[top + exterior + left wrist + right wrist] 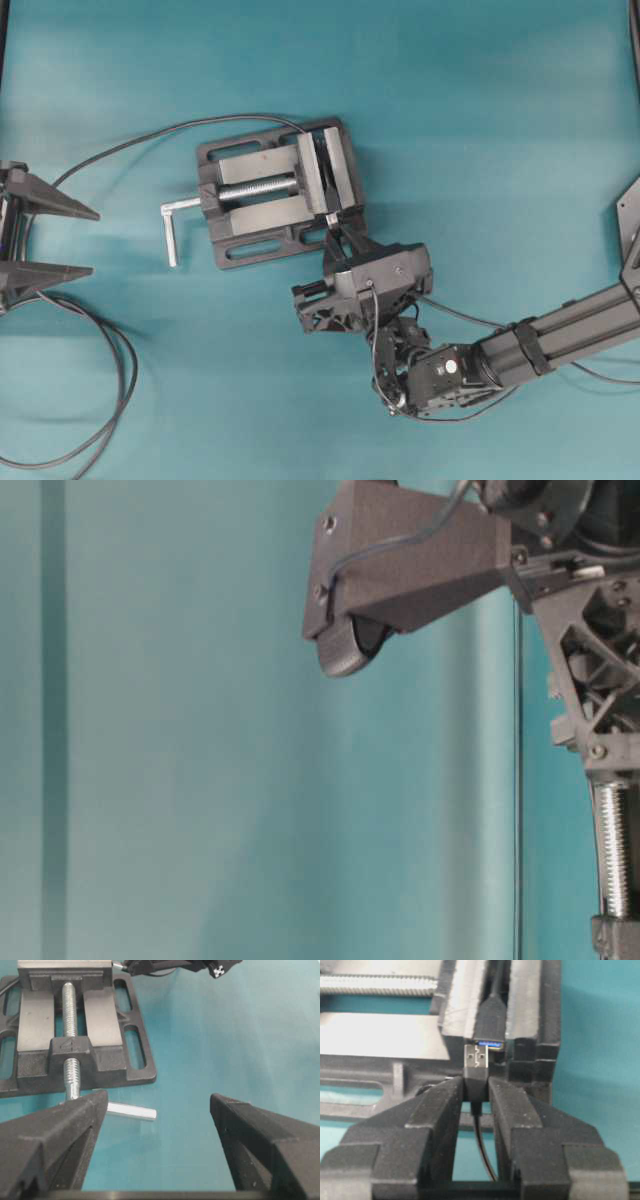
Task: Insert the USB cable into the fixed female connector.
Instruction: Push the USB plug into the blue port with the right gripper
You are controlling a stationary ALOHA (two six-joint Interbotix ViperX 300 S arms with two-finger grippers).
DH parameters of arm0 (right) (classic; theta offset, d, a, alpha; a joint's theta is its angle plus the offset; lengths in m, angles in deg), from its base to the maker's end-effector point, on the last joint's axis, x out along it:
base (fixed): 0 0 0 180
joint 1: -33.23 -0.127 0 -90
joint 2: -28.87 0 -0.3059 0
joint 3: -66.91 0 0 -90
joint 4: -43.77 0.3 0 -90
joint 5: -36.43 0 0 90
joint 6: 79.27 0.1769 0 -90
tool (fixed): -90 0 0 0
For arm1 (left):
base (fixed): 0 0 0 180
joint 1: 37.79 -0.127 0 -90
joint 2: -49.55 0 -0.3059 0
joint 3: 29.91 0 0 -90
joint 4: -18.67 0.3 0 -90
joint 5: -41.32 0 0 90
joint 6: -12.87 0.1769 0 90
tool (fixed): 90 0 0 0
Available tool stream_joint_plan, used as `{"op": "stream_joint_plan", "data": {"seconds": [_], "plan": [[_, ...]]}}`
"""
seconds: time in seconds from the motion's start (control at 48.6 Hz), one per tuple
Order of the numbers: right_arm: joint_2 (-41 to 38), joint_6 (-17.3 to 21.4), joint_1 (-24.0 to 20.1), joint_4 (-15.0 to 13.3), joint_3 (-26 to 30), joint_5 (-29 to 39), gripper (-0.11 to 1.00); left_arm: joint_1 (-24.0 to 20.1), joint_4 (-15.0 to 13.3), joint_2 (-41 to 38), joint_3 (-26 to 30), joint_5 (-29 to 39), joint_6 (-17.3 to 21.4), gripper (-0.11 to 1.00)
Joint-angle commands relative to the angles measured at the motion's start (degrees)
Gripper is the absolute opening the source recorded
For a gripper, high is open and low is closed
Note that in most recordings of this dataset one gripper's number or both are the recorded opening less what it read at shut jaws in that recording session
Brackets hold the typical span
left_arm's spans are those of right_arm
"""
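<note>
Detail only your right wrist view gives: the right gripper (476, 1091) pinches the thin dark-grey USB cable (476, 1062) by its metal-tipped plug, just before the small dark female connector (491, 1022) clamped in the grey metal vise (395, 1035). Overhead, your left gripper (40, 238) sits spread wide, well apart.

— What colours do I see? My black fingers (445, 1115), a teal table (480, 120).
— The vise (270, 190)?
— Dark grey, silver screw (70, 1010); the connector (490, 1020) shows blue inside.
</note>
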Motion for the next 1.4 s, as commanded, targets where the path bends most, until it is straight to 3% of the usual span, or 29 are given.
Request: {"op": "stream_joint_plan", "data": {"seconds": [0.0,0.72,1.379], "plan": [[3.08,0.09,0.79,-0.7,0.0,-0.18,0.22,-0.09,0.09,-0.7,0.7,-0.53,-0.09,0.98],[5.01,-0.18,1.76,-0.62,-1.67,-0.09,0.22,-0.09,0.0,-0.7,0.7,-0.53,-0.09,0.98],[4.66,-2.9,5.19,-0.97,0.18,0.7,0.22,-0.18,0.0,-0.7,0.7,-0.53,-0.09,0.98]]}}
